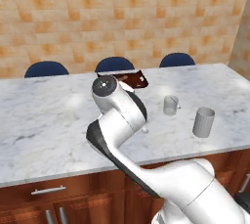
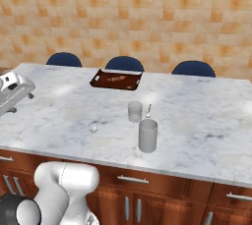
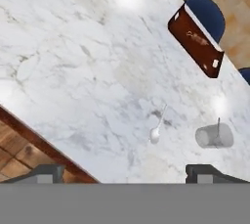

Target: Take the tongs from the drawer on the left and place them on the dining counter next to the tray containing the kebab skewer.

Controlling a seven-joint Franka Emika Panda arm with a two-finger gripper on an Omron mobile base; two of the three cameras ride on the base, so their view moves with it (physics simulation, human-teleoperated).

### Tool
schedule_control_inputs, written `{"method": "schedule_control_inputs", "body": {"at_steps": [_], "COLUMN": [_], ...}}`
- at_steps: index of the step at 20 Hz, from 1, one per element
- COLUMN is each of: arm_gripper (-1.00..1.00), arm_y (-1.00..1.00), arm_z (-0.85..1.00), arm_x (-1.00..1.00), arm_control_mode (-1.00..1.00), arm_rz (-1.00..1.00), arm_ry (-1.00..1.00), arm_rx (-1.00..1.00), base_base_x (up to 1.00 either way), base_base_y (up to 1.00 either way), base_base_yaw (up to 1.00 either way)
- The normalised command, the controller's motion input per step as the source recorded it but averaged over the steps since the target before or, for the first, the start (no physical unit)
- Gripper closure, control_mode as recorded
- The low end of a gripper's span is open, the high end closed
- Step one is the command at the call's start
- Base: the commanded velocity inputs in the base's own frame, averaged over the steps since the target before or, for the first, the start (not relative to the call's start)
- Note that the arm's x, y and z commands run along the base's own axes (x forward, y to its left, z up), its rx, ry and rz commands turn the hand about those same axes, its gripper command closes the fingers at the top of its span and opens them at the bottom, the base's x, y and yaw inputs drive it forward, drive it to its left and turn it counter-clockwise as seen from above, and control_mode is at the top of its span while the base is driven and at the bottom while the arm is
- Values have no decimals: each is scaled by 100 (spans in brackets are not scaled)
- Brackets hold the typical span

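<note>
My gripper [image 3: 125,173] stands open with nothing between its fingertips [image 3: 46,171]. It looks down over the front edge of the dining counter [image 3: 73,71]. The dark brown tray [image 3: 195,42] lies at the far side of the counter [image 1: 49,115], with the kebab skewer [image 3: 197,38] in it. The tray [image 2: 116,79] and skewer [image 2: 117,78] also show from the right base, and the tray [image 1: 134,78] shows partly behind my arm from the left base. A shut drawer [image 1: 73,185] with a bar handle sits under the counter's left end. The tongs are out of view.
A small silvery utensil [image 3: 157,129] lies on the marble near the front edge. Two grey cups [image 2: 135,111] [image 2: 147,135] stand right of it. Blue stools [image 1: 114,64] line the far side. More shut drawers [image 2: 132,180] run under the counter.
</note>
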Motion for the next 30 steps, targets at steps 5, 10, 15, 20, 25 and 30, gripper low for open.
{"method": "schedule_control_inputs", "body": {"at_steps": [5,10,15,20,25,30], "arm_gripper": [-100,-100,-100,-100,-100,-100], "arm_y": [58,52,73,41,39,43], "arm_z": [-52,-55,-55,-48,-38,-20], "arm_x": [0,0,-6,-1,-18,-37], "arm_control_mode": [-100,-100,-100,-100,-100,-100], "arm_rz": [16,14,11,7,7,10], "arm_ry": [1,5,4,0,-5,-11], "arm_rx": [-17,-15,-17,-3,0,0], "base_base_x": [0,0,0,0,0,0], "base_base_y": [0,0,0,0,0,0], "base_base_yaw": [0,0,0,0,0,0]}}
